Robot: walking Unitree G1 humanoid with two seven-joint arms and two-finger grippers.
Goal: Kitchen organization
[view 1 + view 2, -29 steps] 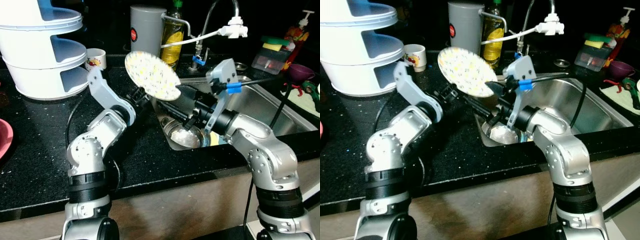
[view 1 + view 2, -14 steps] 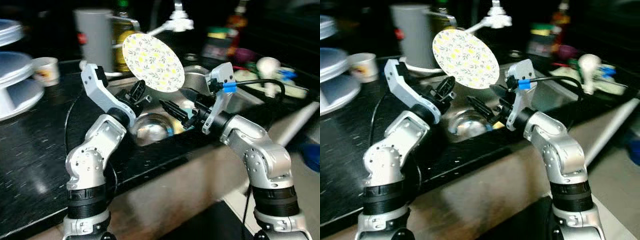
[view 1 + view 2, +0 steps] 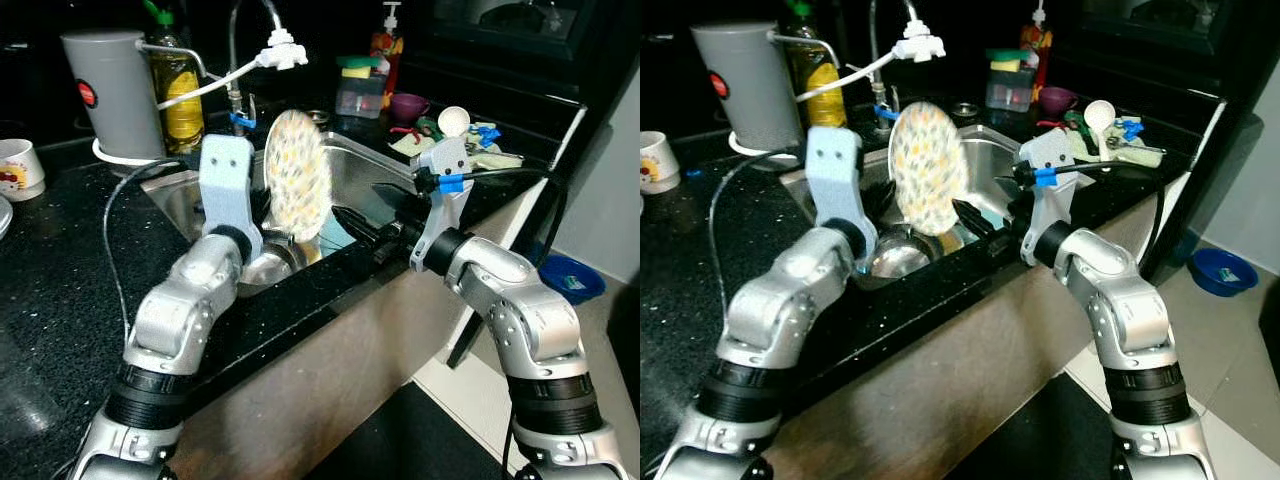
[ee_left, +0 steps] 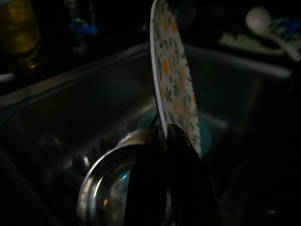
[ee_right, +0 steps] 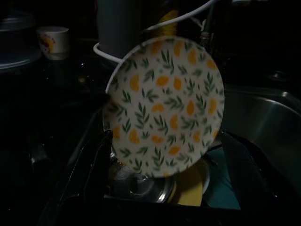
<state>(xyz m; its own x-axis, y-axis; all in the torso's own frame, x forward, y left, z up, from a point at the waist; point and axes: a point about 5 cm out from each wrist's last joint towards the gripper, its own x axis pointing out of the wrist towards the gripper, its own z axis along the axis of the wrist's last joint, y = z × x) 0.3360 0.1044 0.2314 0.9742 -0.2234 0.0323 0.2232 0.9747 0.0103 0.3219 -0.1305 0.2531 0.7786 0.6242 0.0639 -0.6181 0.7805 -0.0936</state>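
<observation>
A round plate (image 3: 297,188) with yellow and green leaf print stands on edge over the steel sink (image 3: 400,165). My left gripper (image 4: 163,129) is shut on the plate's lower rim, its black fingers (image 4: 181,155) pinching the edge. My right gripper (image 5: 167,135) is open and faces the patterned side of the plate (image 5: 164,108), a short way off over the sink's front edge, with its fingers (image 3: 355,222) apart and nothing between them. Below the plate in the sink sits a steel bowl (image 3: 895,258), beside something yellow and something teal.
On the black counter (image 3: 60,260) stand a grey canister (image 3: 110,90), an oil bottle (image 3: 180,90) and a mug (image 3: 15,165). A faucet with a white sprayer (image 3: 280,50) hangs over the sink. Sponges, a purple bowl (image 3: 410,105) and a white spoon (image 3: 455,120) lie beyond. A blue bowl (image 3: 570,280) sits on the floor.
The camera has swung right along the counter. The plate has turned from tilted and held high to on edge and lower over the sink, still in my left gripper. The right gripper stays open.
</observation>
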